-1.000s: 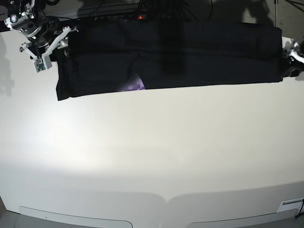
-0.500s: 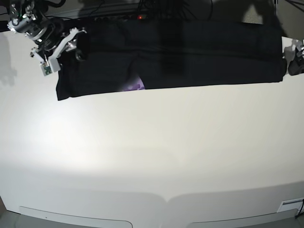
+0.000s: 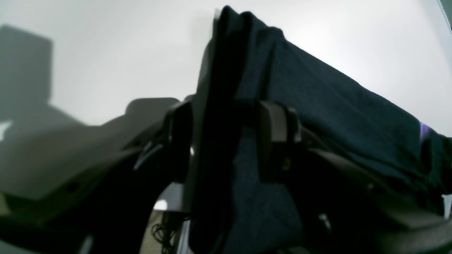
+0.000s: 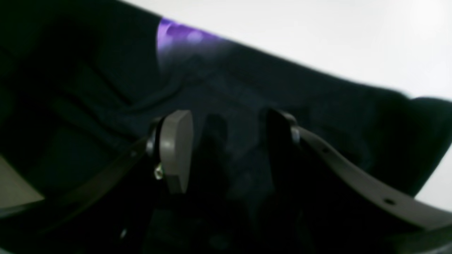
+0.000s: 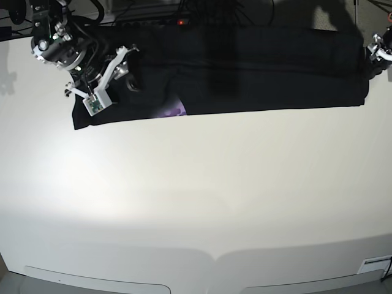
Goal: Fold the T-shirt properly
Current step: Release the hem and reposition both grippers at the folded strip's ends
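The black T-shirt point(image 5: 245, 67) lies folded into a long band across the back of the white table point(image 5: 196, 196). A bit of purple print point(image 5: 174, 111) peeks out at its front edge. My right gripper point(image 5: 127, 66) hovers over the shirt's left part, jaws open, with dark cloth point(image 4: 229, 106) below and between the fingers point(image 4: 175, 148). My left gripper point(image 5: 375, 58) is at the shirt's right end. In the left wrist view its fingers point(image 3: 279, 141) hover above the shirt's end, with nothing between them.
A cable strip with a red light point(image 5: 180, 22) runs along the table's back edge behind the shirt. The table's rounded front edge point(image 5: 214, 256) is near the bottom of the base view.
My right arm has moved inward and forward from the shirt's left edge to above its left part. My left gripper has shifted back at the right end, and the cloth corner there has bulged outward slightly.
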Motion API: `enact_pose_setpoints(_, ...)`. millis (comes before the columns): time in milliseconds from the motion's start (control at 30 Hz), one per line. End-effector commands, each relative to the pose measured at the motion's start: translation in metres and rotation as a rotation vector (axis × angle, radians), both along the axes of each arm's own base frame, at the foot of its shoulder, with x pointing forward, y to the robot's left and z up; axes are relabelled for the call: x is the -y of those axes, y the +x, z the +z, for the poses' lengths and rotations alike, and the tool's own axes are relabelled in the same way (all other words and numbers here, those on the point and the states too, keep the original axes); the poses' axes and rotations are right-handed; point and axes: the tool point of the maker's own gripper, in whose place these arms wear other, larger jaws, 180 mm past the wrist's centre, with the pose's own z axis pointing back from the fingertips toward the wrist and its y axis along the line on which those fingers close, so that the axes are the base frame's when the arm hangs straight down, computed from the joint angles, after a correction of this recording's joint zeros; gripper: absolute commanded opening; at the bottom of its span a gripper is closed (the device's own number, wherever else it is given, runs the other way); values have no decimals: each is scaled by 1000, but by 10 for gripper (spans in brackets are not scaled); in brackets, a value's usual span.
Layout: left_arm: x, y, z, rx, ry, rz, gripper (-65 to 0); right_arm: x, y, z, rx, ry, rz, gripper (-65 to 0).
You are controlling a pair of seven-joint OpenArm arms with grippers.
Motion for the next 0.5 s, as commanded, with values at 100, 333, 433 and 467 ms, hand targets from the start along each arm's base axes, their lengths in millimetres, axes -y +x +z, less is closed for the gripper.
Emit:
enact_pose_setpoints(100,6,4,4,40,-22,18,-365,0,10,12,42,5,9,-316)
enact_pose_setpoints(333,28,9,-8,54,-55,40,-365,1,9,10,31,-7,10,-316)
enact_pose_setpoints(433,32,8,-11,55,-68,48,-409,4,9,9,30,-27,11,-316)
enact_pose_setpoints(467,32,8,-10,57,-68,49,-445,4,9,9,30,-29,11,-316)
